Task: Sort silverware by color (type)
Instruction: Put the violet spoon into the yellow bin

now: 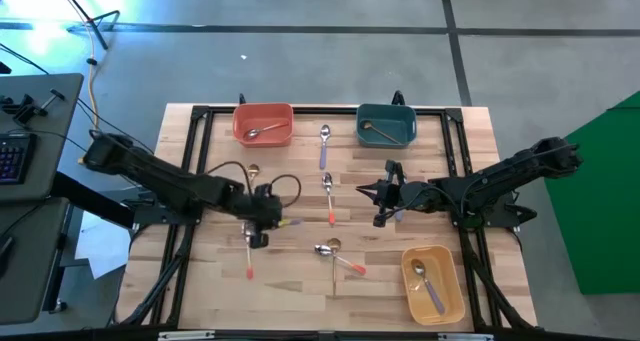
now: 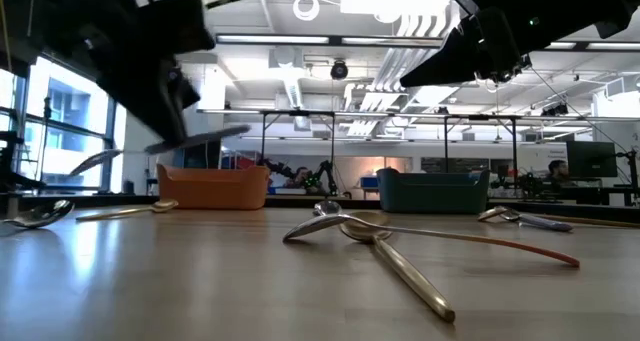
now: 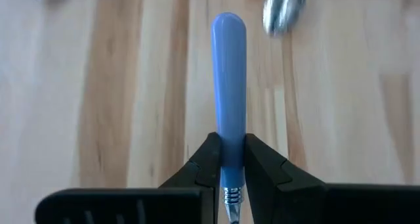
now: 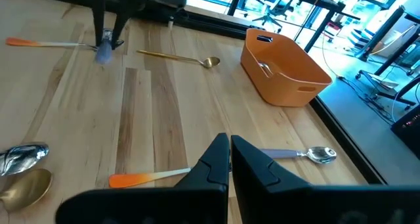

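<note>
My left gripper (image 1: 262, 219) hangs over the table's left middle, shut on a purple-handled spoon (image 1: 288, 222). My right gripper (image 1: 382, 196) hovers right of centre with its fingers shut (image 4: 230, 159) on nothing. Loose spoons lie flat on the wood: purple (image 1: 324, 146), orange (image 1: 329, 199), gold (image 1: 253, 171), orange (image 1: 248, 258). A gold and an orange one lie crossed (image 1: 338, 257). The coral bowl (image 1: 264, 123), teal bowl (image 1: 386, 124) and yellow bowl (image 1: 432, 281) each contain a spoon. My left gripper pinches the purple spoon's handle (image 3: 228, 152) between its two fingers, close to the ribbed collar where the handle meets the metal stem. The fingers point down from above and lie across the handle. The spoon is lifted clear and tilted (image 2: 195, 139), its handle end (image 3: 228, 23) sticking out.
A black frame (image 1: 200, 116) runs along the table's edges. The coral and teal bowls sit at the far edge and the yellow bowl at the near right corner. Bare wood shows at the near left (image 1: 210, 291). A keyboard desk (image 1: 25, 151) stands left of the table.
</note>
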### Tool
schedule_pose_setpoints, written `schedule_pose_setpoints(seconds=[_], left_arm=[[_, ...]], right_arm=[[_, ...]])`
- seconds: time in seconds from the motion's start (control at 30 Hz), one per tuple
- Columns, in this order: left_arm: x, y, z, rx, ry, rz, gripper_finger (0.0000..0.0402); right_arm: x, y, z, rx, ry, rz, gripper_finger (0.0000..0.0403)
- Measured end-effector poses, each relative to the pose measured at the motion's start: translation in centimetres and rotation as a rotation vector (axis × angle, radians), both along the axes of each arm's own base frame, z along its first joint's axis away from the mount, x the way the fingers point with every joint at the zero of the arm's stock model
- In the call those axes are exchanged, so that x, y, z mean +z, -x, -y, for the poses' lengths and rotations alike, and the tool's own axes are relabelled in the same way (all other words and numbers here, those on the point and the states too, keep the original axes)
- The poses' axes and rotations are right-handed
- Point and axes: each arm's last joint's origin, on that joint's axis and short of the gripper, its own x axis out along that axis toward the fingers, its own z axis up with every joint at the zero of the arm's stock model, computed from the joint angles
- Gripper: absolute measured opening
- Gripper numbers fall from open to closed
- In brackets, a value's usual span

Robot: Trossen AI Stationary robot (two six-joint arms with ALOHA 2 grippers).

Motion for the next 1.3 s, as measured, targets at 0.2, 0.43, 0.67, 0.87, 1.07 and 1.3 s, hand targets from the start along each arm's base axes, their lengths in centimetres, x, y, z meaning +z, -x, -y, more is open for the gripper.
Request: schedule_pose_setpoints(seconds=[0.2, 0.43, 0.67, 0.87, 1.07, 1.3], left_arm=[[-0.7, 0.2, -1.4, 0.048, 0.057, 0.14, 0.0031], [-1.1, -0.2, -3.3, 0.089, 0.162, 0.498, 0.0031], [0.0, 0.3, -4.0, 0.092, 0.126, 0.851, 0.003], [0.5, 0.1, -3.6, 0.059, 0.023, 1.018, 0.003], [0.5, -0.6, -3.5, 0.04, -0.037, 1.16, 0.003], [-0.4, -1.1, -3.6, 0.073, -0.079, 1.248, 0.003]], right_arm=[[-0.1, 0.1, 0.0, -0.017, -0.045, -0.002, 0.0], [-0.4, 0.1, -0.6, -0.073, -0.111, 0.024, 0.0031], [-2.3, -2.4, -1.6, -0.034, -0.175, 0.118, 0.012], [-3.9, -4.9, -3.1, -0.004, -0.223, 0.251, 0.0193], [-4.5, -8.9, -4.5, -0.052, -0.161, 0.294, 0.0246], [-3.4, -12.6, -5.5, -0.118, -0.095, 0.345, 0.026]])
